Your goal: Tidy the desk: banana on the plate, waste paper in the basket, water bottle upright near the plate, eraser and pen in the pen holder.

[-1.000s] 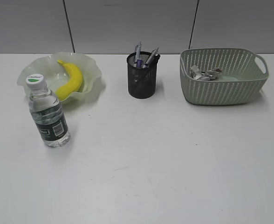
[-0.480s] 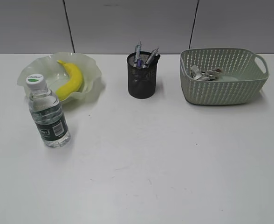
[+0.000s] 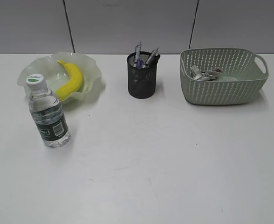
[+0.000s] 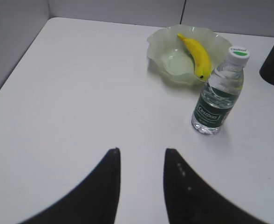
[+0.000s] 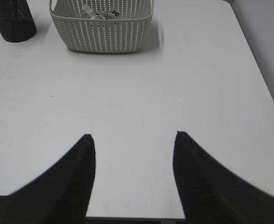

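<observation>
Curved yellow banana (image 3: 71, 77) lying in the pale green translucent wavy-rimmed plate (image 3: 92, 70) at the rear left of the white surface (image 3: 174, 163); clear plastic water bottle (image 3: 48, 114) with dark green label upright just before the plate. Pens stand in the black wire-mesh pen holder (image 3: 141, 79); crumpled waste paper (image 3: 203, 73) rests in the sage-green perforated basket (image 3: 221, 84). Left gripper (image 4: 141, 156) and right gripper (image 5: 133, 140): jaws released, empty, above bare surface.

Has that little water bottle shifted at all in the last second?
No. The water bottle stands upright at the same spot, just in front of the plate, with the same gap to the pen holder as before.
</observation>
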Robot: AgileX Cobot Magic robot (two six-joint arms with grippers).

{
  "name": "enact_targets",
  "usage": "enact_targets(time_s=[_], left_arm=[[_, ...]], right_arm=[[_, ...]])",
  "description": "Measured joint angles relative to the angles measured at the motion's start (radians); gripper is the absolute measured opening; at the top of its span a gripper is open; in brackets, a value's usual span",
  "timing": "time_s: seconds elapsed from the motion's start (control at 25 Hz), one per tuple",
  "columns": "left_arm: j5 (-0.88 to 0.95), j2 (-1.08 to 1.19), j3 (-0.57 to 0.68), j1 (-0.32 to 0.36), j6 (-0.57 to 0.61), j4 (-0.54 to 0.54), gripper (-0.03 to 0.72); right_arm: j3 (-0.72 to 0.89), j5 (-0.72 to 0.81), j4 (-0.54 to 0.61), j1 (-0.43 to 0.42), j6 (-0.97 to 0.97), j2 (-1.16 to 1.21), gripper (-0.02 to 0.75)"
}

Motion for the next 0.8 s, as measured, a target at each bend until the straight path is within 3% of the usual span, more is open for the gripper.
enact_targets(time_s=[0.8], left_arm=[[0.000, 0.000, 0.000, 0.000, 0.000, 0.000, 0.239]], right_arm=[[0.000, 0.000, -0.010, 0.000, 0.000, 0.000, 0.430]])
